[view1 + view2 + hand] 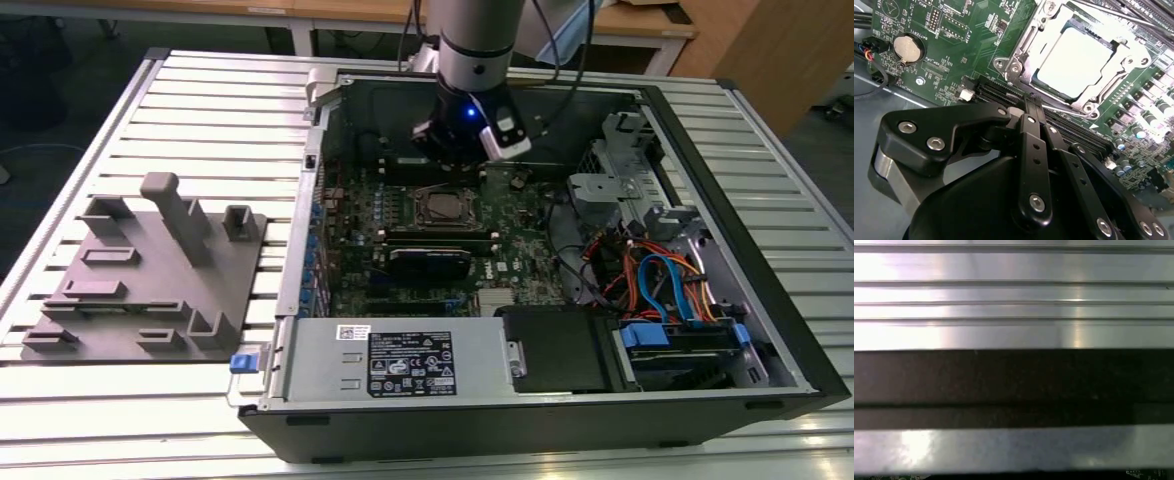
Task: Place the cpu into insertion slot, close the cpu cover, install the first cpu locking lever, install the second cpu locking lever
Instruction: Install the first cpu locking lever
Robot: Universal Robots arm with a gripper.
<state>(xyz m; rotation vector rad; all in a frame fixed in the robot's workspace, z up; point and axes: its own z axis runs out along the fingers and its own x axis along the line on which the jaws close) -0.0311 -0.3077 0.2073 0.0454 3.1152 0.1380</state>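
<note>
In the second wrist view the gripper (1035, 106) hangs with its fingers pressed together, holding nothing, just beside the insertion slot (1026, 47). One cpu (1079, 57) lies seated inside, the cpu cover (1021, 62) shut around it. The exterior view adds the open computer case (747, 300) on the slatted worktop (200, 110), socket near centre, grey fixture (147, 270) at nine o'clock.

The cpu (1080, 62), a flat square chip with a pale silver-grey metal top, is seen lying level inside the insertion slot (1019, 70) in the second wrist view. The slot's silvery metal rim is seen around it on the green motherboard. The cpu cover (1046, 47), a thin silvery frame with a large square window, is laid flat over the chip, whose top is shown through the window. In the exterior view the socket (441, 208) is found near the board's far middle.
</note>
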